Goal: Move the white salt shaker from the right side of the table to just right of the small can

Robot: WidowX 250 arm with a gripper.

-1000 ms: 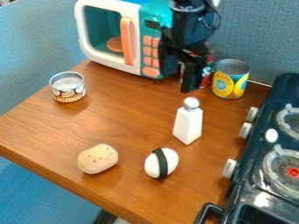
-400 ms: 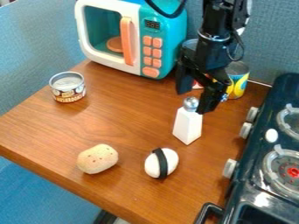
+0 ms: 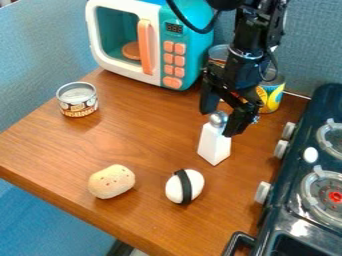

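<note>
Out front and right of the toy microwave [image 3: 191, 41], the gripper [image 3: 220, 120] hangs with spread fingers at the silver cap [image 3: 218, 119] of the white shaker [image 3: 214, 145], and I'd fear an off-centre squeeze on that round top tips it over.

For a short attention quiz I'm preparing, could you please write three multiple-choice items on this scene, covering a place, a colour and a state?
1. The gripper is at the:
A) stove knobs
B) white shaker
C) egg

2. The microwave's door handle is:
A) orange
B) black
C) green

3. The gripper's fingers are:
A) crossed
B) pressed together
C) apart

Key:
1. B: it hangs at the shaker's silver top.
2. A: its orange stands out against the white door frame.
3. C: a gap shows between them.
</note>
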